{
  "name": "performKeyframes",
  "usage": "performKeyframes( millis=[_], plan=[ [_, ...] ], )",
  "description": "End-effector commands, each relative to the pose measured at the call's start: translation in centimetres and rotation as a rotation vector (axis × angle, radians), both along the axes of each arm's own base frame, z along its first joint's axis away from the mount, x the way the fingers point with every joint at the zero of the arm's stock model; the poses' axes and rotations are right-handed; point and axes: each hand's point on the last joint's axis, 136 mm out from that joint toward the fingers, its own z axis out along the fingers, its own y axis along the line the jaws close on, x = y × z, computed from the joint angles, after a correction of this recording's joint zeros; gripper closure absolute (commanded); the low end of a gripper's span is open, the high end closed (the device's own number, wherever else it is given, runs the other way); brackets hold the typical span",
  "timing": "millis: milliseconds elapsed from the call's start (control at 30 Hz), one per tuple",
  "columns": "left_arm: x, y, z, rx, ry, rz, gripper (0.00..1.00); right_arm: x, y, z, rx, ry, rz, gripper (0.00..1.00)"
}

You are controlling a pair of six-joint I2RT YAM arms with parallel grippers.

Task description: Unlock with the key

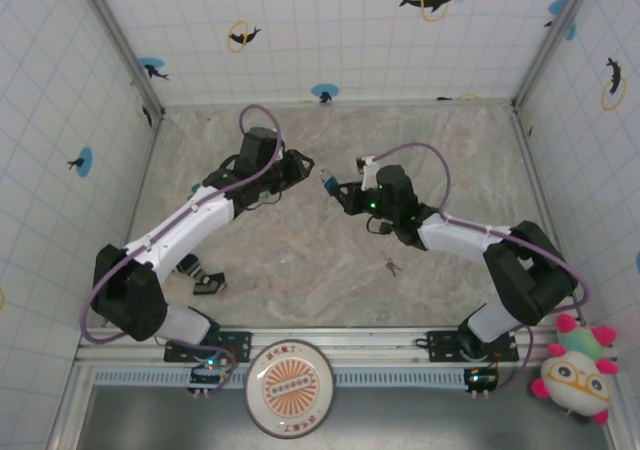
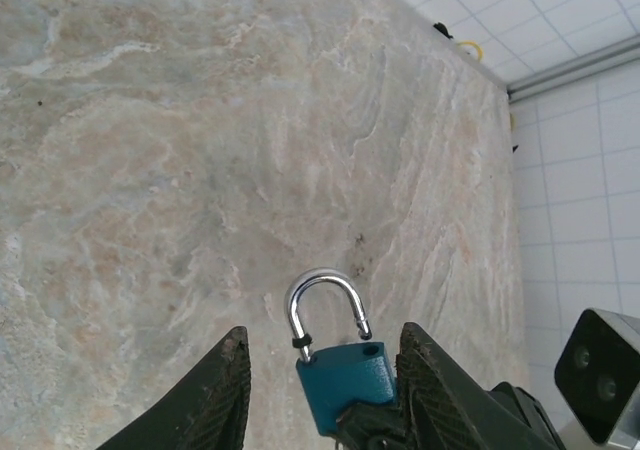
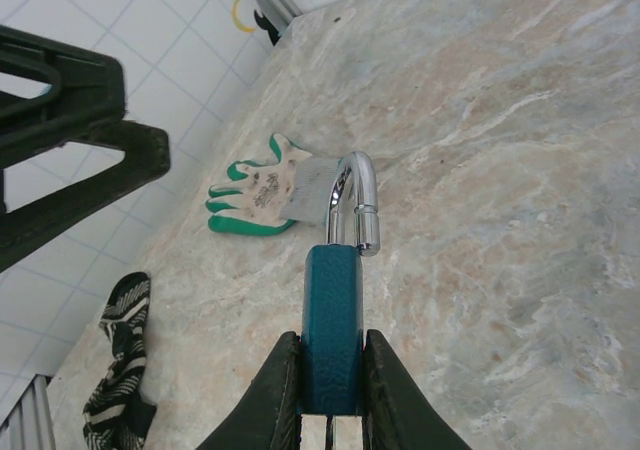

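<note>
Reaching toward the left arm (image 1: 190, 220), right fingers (image 3: 270, 395) pinch the padlock (image 3: 331, 320).

Teal lock (image 3: 332, 330) body in a pebbled, matt coat, paint or plastic; shackle (image 3: 355, 195) in polished, mirror-bright metal. Left fingers (image 2: 218, 400) in dark matt plastic with finely ribbed pads; right fingers (image 3: 278, 390) in the same dark plastic, faintly glossy at the edges. Table (image 2: 200, 170) with a marble-look top, beige and grey veining, smooth with a dull sheen. Glove (image 3: 258, 198) of white knit cloth with green rubbery fingertips. Striped cloth (image 3: 122, 360), black and white, soft knit. Key (image 1: 392, 266) grey, metal by its look, too small for finish. Rails (image 1: 340, 340) of pale brushed metal. Walls (image 1: 350, 30) smooth white with a printed tile grid. Toy (image 1: 575, 365) of fuzzy plush.
</note>
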Motion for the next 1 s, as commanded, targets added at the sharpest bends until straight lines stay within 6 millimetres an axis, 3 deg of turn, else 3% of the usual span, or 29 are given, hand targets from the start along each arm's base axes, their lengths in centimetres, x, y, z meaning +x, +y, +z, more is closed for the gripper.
performKeyframes(
  millis=[0,300,567,967],
  plan=[
    [-0.1,0.1,-0.1,0.039,-0.026,-0.022,0.58,-0.6,0.6,1.9,0.041,-0.059,0.04,1.0],
    [-0.7,-0.4,-2.4,0.122,0.013,-0.128,0.56,-1.9,1.2,3.0,0.005,-0.104,0.145,1.0],
    [-0.6,-1.1,-3.4,0.136,0.029,-0.177,0.55,-3.1,2.1,3.8,-0.011,-0.151,0.213,1.0],
    [-2.2,-1.2,-6.6,0.161,0.113,-0.237,0.62,-3.1,1.7,5.6,-0.024,-0.22,0.21,1.0]
  ],
)
